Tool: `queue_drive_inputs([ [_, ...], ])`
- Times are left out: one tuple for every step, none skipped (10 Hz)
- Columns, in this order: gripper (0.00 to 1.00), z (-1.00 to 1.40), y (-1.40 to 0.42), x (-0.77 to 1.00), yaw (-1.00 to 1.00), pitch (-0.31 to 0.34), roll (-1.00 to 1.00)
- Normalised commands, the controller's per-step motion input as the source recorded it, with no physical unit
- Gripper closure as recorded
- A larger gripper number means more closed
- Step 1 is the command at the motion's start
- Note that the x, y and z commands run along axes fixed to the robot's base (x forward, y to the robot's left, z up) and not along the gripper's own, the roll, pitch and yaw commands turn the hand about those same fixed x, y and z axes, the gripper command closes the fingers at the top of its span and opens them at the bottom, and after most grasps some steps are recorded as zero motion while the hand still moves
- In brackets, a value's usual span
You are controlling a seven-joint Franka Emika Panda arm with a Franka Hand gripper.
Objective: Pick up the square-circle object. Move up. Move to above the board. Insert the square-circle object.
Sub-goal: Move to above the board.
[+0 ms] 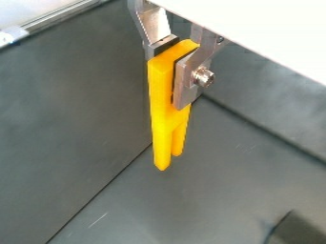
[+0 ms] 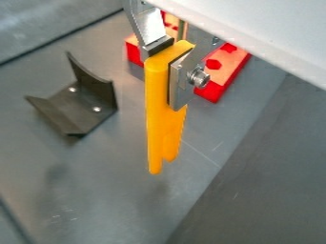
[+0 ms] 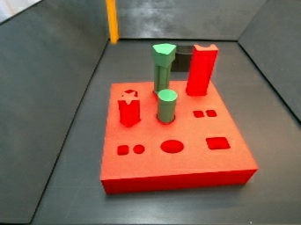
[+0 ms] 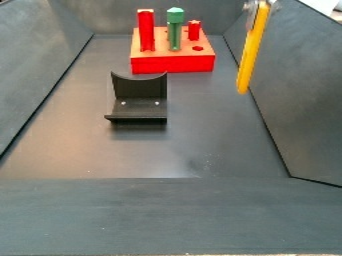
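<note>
My gripper (image 1: 174,55) is shut on the top of the square-circle object (image 1: 167,114), a tall orange-yellow piece with two prongs that hangs straight down, clear of the floor. Both wrist views show it, silver fingers (image 2: 182,76) clamped on its top (image 2: 163,114). In a side view it hangs at the right, near the wall (image 4: 250,50), with the gripper (image 4: 257,6) at the frame's top edge. In the other side view only its lower part (image 3: 113,21) shows; the gripper is out of frame. The red board (image 3: 177,149) with green and red pegs lies on the floor, apart from the piece (image 4: 174,58).
The dark L-shaped fixture (image 4: 136,98) stands on the floor in front of the board, also in a wrist view (image 2: 74,97). Grey walls (image 4: 307,100) enclose the dark floor. On the board stand a tall green peg (image 3: 164,63), a tall red peg (image 3: 201,68) and shorter pegs.
</note>
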Motion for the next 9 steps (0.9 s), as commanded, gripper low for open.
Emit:
queue_drive_inputs([
  [1.00, 1.00, 0.38, 0.07, -0.10, -0.009, -0.04],
  [1.00, 1.00, 0.35, 0.06, -0.08, 0.018, -0.02],
  [1.00, 1.00, 0.33, 0.06, -0.06, 0.041, -0.01],
  [1.00, 1.00, 0.30, 0.05, -0.05, 0.064, 0.00],
  [1.00, 1.00, 0.28, 0.05, -0.05, 0.074, 0.01],
  [1.00, 1.00, 0.24, 0.04, -0.05, 0.075, 0.00],
  [1.00, 1.00, 0.22, 0.03, -0.05, 0.074, -0.01],
  [1.00, 0.82, 0.15, 0.02, -0.05, 0.073, -0.02],
  [1.00, 0.71, 0.12, 0.01, -0.05, 0.072, -0.01],
])
